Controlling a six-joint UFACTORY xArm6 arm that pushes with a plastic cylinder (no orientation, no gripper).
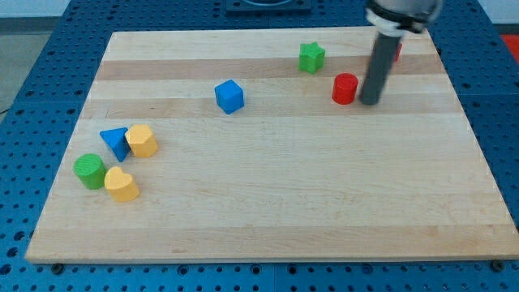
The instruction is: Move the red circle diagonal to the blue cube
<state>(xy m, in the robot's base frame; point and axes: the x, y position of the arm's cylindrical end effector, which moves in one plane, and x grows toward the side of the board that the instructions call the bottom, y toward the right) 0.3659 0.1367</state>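
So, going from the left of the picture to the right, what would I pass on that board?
Green cylinder → blue triangle → blue cube → green star → red circle → my tip. The two yellow blocks overlap others, so they're left out.

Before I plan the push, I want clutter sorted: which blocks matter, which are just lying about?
Job: red circle; blue cube; my tip, just right of the red circle.
Lying about: green star; blue triangle; yellow hexagon; green circle; yellow heart.
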